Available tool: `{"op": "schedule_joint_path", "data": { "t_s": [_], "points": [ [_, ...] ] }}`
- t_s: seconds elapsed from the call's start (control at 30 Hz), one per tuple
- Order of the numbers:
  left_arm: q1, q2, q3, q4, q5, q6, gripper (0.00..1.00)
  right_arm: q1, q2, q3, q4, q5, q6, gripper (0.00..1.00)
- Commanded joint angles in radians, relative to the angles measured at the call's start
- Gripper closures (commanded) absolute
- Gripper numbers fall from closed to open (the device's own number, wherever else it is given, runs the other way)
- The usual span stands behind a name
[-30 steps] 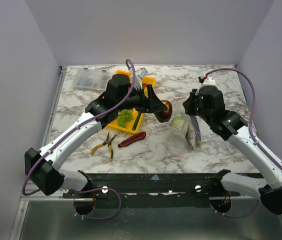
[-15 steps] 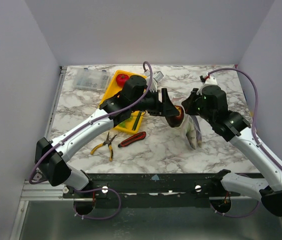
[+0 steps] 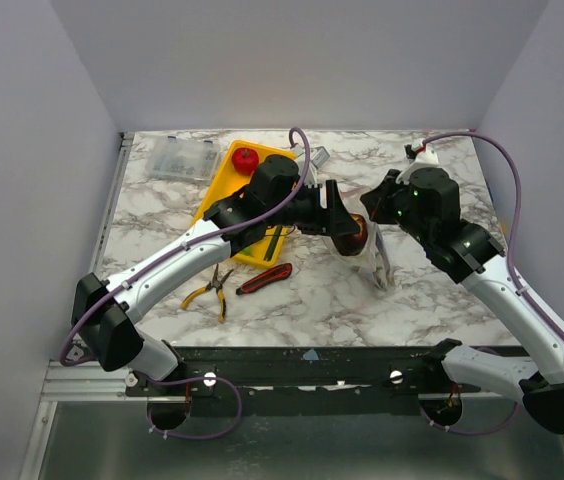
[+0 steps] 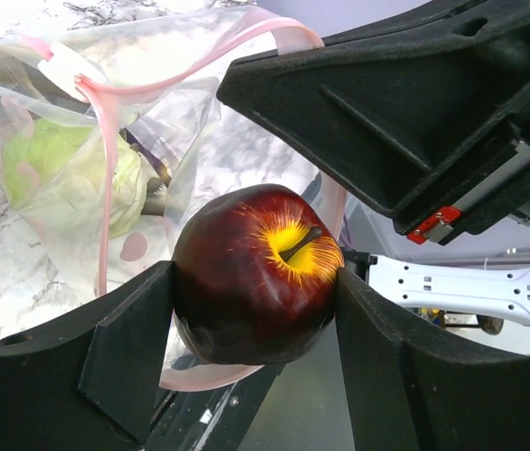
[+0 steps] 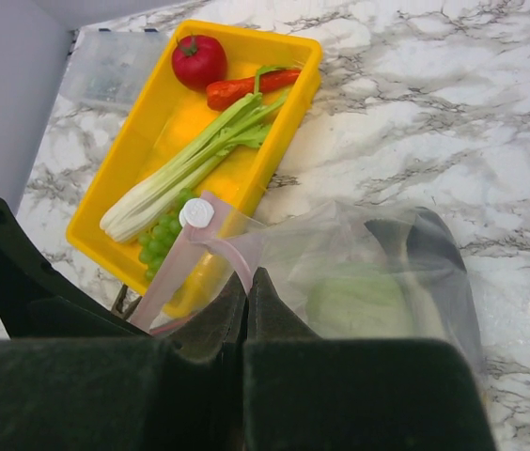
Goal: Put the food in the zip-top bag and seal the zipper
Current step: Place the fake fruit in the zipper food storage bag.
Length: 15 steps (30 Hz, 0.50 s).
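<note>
A dark red toy apple (image 4: 251, 272) with a yellow top sits squeezed between my left gripper's (image 4: 254, 310) two fingers. It hangs just at the open mouth of the zip-top bag (image 4: 77, 141), whose pink zipper (image 4: 152, 85) curves above it. A green cabbage (image 4: 68, 174) lies inside the bag. My right gripper (image 5: 248, 287) is shut on the bag's mouth edge (image 5: 237, 254), holding it up. More food lies in the yellow tray (image 5: 307, 47): tomato (image 5: 199, 59), carrot (image 5: 246, 87), celery (image 5: 190, 164) and grapes (image 5: 162, 240).
Yellow-handled pliers (image 3: 210, 288) and a red-black utility knife (image 3: 264, 278) lie on the marble table in front of the tray (image 3: 224, 190). A clear hard box (image 3: 177, 157) stands at the back left. The two grippers are close together mid-table.
My left arm has shifted a little right and slightly down, keeping the apple at the bag's mouth. The right gripper has kept its hold and shifted the bag slightly.
</note>
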Motion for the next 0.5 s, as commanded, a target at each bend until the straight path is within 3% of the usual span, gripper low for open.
{"op": "schedule_joint_path", "data": {
  "t_s": [0.0, 0.1, 0.2, 0.33, 0.47],
  "points": [
    [-0.007, 0.005, -0.006, -0.005, -0.029, 0.019, 0.81, 0.003, -0.013, 0.049, 0.069, -0.022, 0.027, 0.99],
    [-0.008, 0.006, 0.000, -0.015, -0.028, 0.022, 0.66, 0.003, -0.014, 0.049, 0.068, -0.021, 0.027, 0.99],
    [-0.008, -0.004, 0.002, -0.022, -0.019, 0.036, 0.40, 0.003, -0.018, 0.047, 0.065, -0.017, 0.028, 0.99],
    [-0.010, -0.037, 0.016, -0.051, -0.013, 0.072, 0.17, 0.002, -0.023, 0.044, 0.050, -0.008, 0.025, 0.99],
    [-0.010, -0.069, 0.057, -0.132, -0.030, 0.133, 0.06, 0.004, -0.033, 0.037, 0.039, 0.002, 0.021, 0.99]
  ]
}}
